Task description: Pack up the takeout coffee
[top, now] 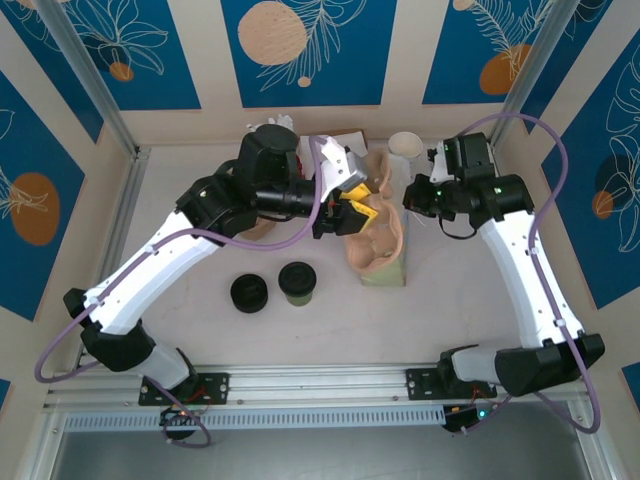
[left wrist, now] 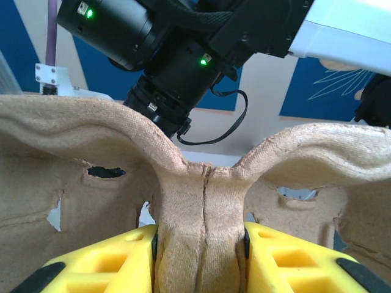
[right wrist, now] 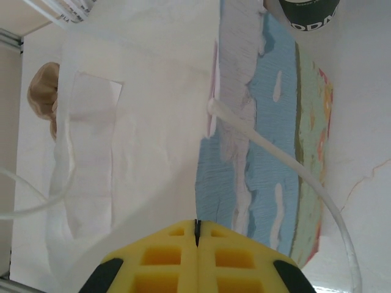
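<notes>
Coffee (top: 297, 283), with its black domed lid and olive-green sides, stands upright on the table (top: 400, 330) toward the near edge, just beside a black lid (top: 249, 293) on its left, and we see it well apart from both claws. The left claw (left wrist: 201, 256) is partly closed, and its yellow fingers (left wrist: 116, 262) press on either side of the middle ridge of a brown pulp carrier (left wrist: 73, 140). From the wrist we see the ridge squeezed upright between the two pads, with the carrier's cup wells spreading out to left and right. From above, the left claw (top: 352, 208) holds that carrier (top: 378, 245) tilted on edge at the mouth of a pale bag (top: 388, 275) which stands upright on the table between the two arms. The right claw (right wrist: 197, 235) is fully closed. Its two yellow fingers (right wrist: 165, 250) meet along a thin seam with no gap that we can make out. It sits right at the bag (right wrist: 140, 122), where the white face meets the bluish side panel, but we cannot tell whether any paper is caught in the seam. A thin white handle (right wrist: 275, 159) loops off the bag beyond the fingers. From above, the right claw (top: 416, 196) is at the far right side of the bag, just across the carrier from the left claw. A pale cup (top: 405, 145) stands behind it, near the back wall.
</notes>
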Available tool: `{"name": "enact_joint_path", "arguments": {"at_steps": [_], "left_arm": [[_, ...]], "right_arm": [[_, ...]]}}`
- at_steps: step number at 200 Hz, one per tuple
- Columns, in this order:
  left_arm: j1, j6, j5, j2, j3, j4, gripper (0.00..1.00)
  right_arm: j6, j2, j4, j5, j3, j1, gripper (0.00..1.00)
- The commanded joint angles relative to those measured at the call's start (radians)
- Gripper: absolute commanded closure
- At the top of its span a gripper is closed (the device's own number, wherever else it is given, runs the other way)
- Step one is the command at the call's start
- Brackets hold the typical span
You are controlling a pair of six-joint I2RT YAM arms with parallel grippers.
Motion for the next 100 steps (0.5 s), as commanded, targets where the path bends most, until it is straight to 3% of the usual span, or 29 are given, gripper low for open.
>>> {"name": "enact_joint_path", "arguments": {"at_steps": [1,100], "left_arm": [[-0.010,-0.071,0.096,0.019,0.014,0.068,0.64],[-0.008,-0.137,0.128,0.079,-0.052,0.119,0.66]], "right_arm": [[-0.040,-0.053,-0.053,-0.046,0.018,0.002,1.00],[-0.040,-0.161,-0.071,-0.187,-0.044,0.004,1.00]]}}
